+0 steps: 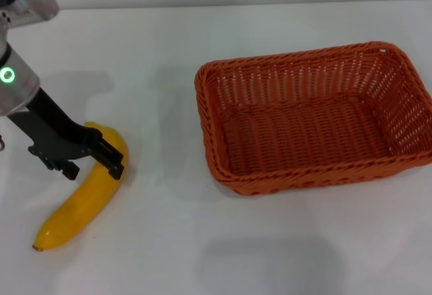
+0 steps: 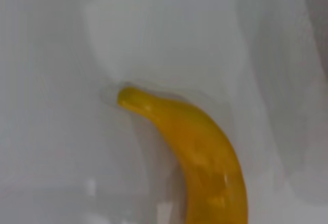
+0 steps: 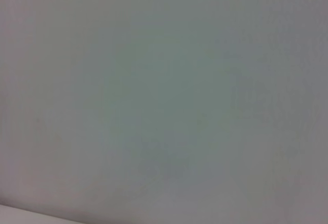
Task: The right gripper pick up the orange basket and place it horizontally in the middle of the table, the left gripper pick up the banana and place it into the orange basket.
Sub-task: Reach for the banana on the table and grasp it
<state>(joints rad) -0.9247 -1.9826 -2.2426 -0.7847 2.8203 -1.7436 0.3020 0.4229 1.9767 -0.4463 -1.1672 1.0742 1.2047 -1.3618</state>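
Note:
The banana (image 1: pixel 71 210) lies on the white table (image 1: pixel 169 254) at the left, its stem end pointing away from me. My left gripper (image 1: pixel 93 169), on the arm with the green ring light, hangs low over the banana's far half. Its black fingers (image 1: pixel 113 160) are spread apart, one to each side of the fruit, and hold nothing. In the left wrist view the banana (image 2: pixel 202 157) fills the middle and rests on the table. The orange basket (image 1: pixel 304 177) stands empty to the right of centre, its long side running left to right. My right gripper is out of view.
The right wrist view shows only a plain pale surface. Bare tabletop (image 1: pixel 162 126) separates the banana from the basket's left rim, and more white table lies in front of the basket.

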